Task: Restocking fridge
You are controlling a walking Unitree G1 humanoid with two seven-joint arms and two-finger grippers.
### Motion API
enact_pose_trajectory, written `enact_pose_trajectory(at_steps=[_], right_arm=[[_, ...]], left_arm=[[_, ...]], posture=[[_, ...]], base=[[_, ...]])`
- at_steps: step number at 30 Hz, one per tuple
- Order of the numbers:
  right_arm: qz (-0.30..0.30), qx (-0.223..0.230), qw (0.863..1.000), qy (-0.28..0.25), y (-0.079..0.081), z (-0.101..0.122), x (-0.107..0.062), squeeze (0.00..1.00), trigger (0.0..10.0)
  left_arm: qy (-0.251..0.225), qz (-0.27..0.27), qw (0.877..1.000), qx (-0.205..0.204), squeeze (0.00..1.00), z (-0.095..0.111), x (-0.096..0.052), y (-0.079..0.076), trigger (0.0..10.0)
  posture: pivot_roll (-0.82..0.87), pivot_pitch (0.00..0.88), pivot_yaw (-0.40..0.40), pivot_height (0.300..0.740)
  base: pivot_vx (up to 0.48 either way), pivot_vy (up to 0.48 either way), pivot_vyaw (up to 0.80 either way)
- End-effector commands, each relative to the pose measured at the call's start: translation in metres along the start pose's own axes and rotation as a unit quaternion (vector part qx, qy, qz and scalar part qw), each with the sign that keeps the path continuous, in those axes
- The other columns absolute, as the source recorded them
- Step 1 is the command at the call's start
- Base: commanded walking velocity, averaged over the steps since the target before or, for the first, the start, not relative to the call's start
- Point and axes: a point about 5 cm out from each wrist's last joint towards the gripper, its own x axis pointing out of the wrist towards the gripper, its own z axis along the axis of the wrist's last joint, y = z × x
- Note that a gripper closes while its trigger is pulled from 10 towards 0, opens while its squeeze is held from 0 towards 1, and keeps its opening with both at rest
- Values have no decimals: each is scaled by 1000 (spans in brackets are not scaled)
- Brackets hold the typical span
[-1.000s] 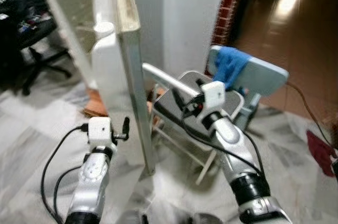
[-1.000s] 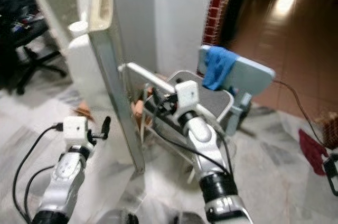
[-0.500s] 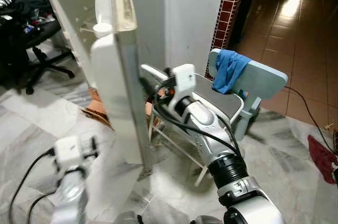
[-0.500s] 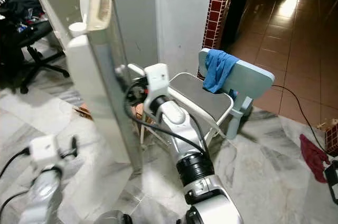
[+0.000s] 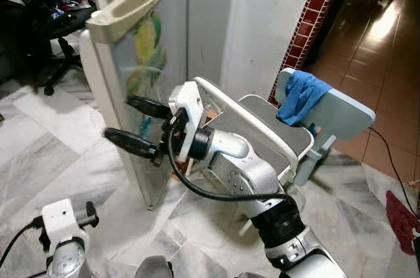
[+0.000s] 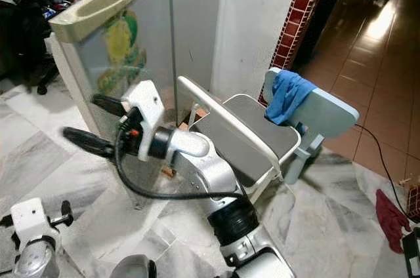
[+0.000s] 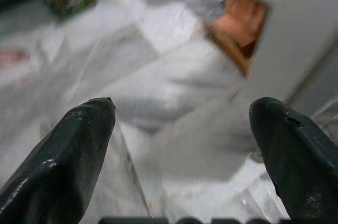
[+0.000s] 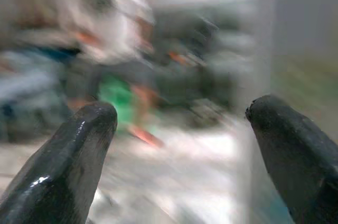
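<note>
The fridge door (image 5: pixel 152 61) is grey with a yellow-green sticker and a cream strip along its top; its outer face is toward me. My right gripper (image 5: pixel 136 124) reaches left across that face at mid height. Its two black fingers (image 5: pixel 147 105) are spread open with nothing between them. The right wrist view is blurred; the right gripper (image 8: pixel 179 129) points past the door toward a cluttered room. My left gripper (image 5: pixel 79 216) hangs low at the bottom left over the marble floor, and the left gripper (image 7: pixel 182 134) is open and empty.
A white folding chair (image 5: pixel 262 127) stands right behind my right arm, and a pale blue chair (image 5: pixel 341 111) draped with a blue cloth (image 5: pixel 298 94) is beyond it. A black office chair (image 5: pixel 49 25) sits far left. A brick pillar (image 5: pixel 315 12) and red rag (image 5: pixel 400 202) are on the right.
The view has shifted. My right arm swung left from beside the folding chair to the door's outer face. The left arm dropped lower.
</note>
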Motion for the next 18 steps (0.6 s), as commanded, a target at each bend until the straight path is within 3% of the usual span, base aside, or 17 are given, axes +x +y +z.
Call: enact_pose_trajectory(at_steps=[1,3,4,6,8,10,14,18], right_arm=[[-64,-3,998,18,-18,-11,-18,0,10000],[-107,4,994,28,-28,-19,-30,0,10000],[-167,-1,985,41,-42,-29,-51,0,10000],[-229,-4,972,56,-55,-39,-76,0,10000],[-244,-1,967,65,-57,-40,-88,0,10000],[-297,11,953,51,-64,-41,-107,0,10000],[-333,5,942,40,-66,-44,-119,0,10000],[-338,2,940,41,-62,-48,-121,0,10000]], left_arm=[[-13,-14,1000,18,0,4,1,-5,10000],[-30,-22,999,28,0,12,3,-10,10000],[-53,-37,997,36,0,23,6,-17,10000],[-70,-49,996,30,0,34,9,-25,10000],[-74,-54,996,20,0,38,11,-28,10000],[-90,-62,994,21,0,47,14,-34,10000],[-106,-69,992,24,0,56,18,-40,10000],[-110,-70,991,23,0,61,22,-42,10000]], posture=[[68,0,-16,740],[68,0,-16,740],[57,0,-11,740],[49,0,-6,740],[49,0,-6,740],[36,0,0,740],[20,0,8,740],[15,0,11,740]], base=[[0,0,0],[0,0,0],[0,0,0],[0,240,0],[0,480,0],[0,480,0],[0,480,0],[0,480,0]])
